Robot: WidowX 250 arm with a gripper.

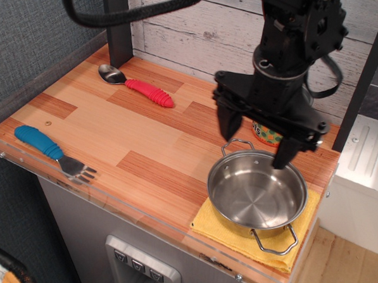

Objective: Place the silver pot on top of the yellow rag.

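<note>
We see a mock kitchen set up as a robot test bench: a small wooden counter (pixel 145 139) edged in clear plastic, a whitewashed plank backdrop (pixel 195 28), and a spoon (pixel 136 84) and fork (pixel 52 149) with toy-like handles.

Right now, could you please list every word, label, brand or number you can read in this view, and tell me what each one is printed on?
No whole word can be read anywhere in this view.
The patterned tin can, mostly hidden behind the pincer, shows only green and orange dots and a cut-off bit of lettering.
The silver pot, yellow rag, red-handled spoon and blue-handled fork carry no visible markings.
</note>
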